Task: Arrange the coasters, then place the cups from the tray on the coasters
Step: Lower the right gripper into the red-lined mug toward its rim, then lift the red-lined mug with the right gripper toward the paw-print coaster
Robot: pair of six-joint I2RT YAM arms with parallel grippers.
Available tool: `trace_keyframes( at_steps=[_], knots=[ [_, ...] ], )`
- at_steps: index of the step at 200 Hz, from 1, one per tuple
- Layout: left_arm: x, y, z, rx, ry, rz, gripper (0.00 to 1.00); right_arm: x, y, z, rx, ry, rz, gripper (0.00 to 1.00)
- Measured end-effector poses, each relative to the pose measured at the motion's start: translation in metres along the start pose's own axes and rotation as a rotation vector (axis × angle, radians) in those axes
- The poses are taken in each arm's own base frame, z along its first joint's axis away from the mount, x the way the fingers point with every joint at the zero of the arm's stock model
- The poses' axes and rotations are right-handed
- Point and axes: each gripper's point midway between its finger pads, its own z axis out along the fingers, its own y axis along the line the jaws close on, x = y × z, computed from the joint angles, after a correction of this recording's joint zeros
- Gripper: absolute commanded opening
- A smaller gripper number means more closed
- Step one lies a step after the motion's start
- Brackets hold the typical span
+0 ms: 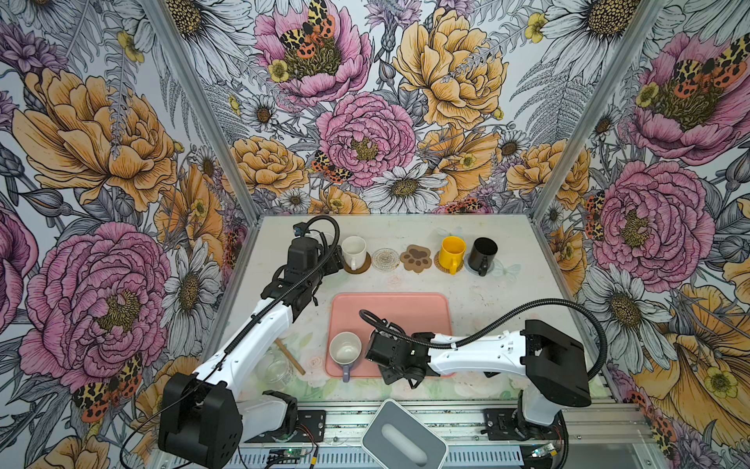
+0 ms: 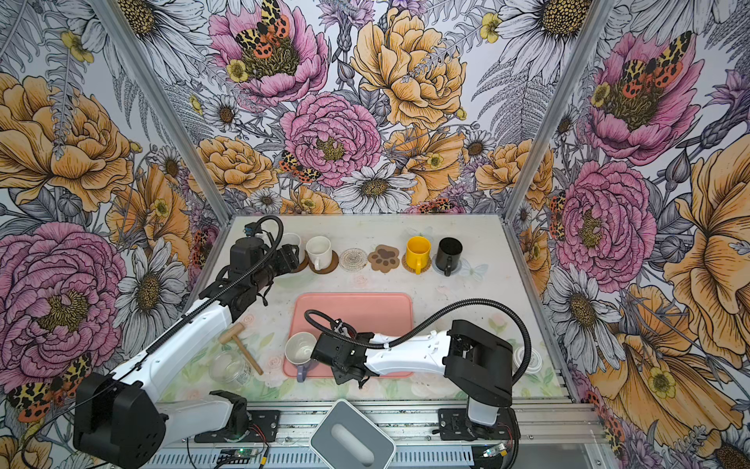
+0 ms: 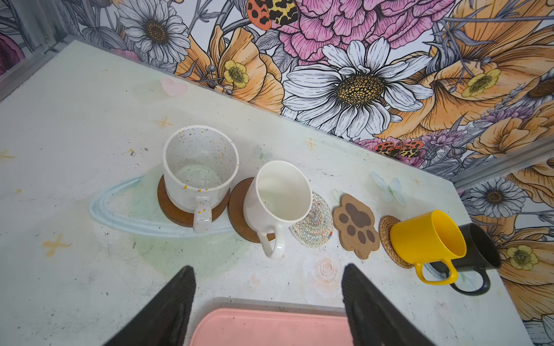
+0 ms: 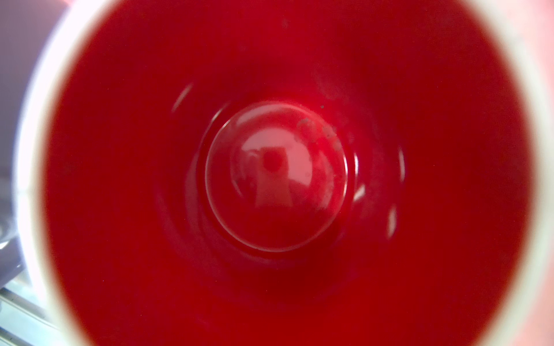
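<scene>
Cup (image 4: 275, 176): glossy red inside (white rim).

My lab test cell, flower-printed wall panels (image 1: 406, 101), silver aluminium corner posts (image 1: 204, 113), my arms' bases (image 1: 535, 406) bolted to a slotted metal rail (image 1: 462, 418)

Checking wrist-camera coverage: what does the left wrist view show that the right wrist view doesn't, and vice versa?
Left wrist only: a speckled white mug, a plain white mug, a bare whitish woven round coaster, a bare brown paw-print coaster, a yellow mug, a black mug, and the open left gripper.
Right wrist only: the glossy red inside of a white-rimmed mug, filling the frame, beside a lavender mug edge.
Both: apparently only the salmon-pink tray, blurred in the right wrist view.
</scene>
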Motion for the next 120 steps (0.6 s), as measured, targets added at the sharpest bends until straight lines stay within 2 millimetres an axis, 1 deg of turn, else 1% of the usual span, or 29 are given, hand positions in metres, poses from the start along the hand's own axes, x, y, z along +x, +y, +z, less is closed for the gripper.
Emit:
trace_keyframes(
  at_steps=[30, 80, 100, 120],
  knots=[
    [0.000, 0.000, 0.000, 0.000, 0.001, 0.000, 0.79, 0.000, -0.004, -0.002, 0.005, -0.013, 0.003, 0.00],
    [0.001, 0.000, 0.001, 0.002, 0.004, 0.000, 0.79, -0.004, -0.026, -0.014, 0.035, -0.050, 0.019, 0.00],
    [0.002, 0.000, 0.002, 0.000, 0.007, 0.001, 0.79, -0.008, -0.037, -0.018, 0.040, -0.064, 0.043, 0.00],
    [0.002, 0.000, 0.002, 0.000, 0.008, 0.001, 0.79, -0.016, -0.052, -0.023, 0.051, -0.081, 0.080, 0.00]
  ],
)
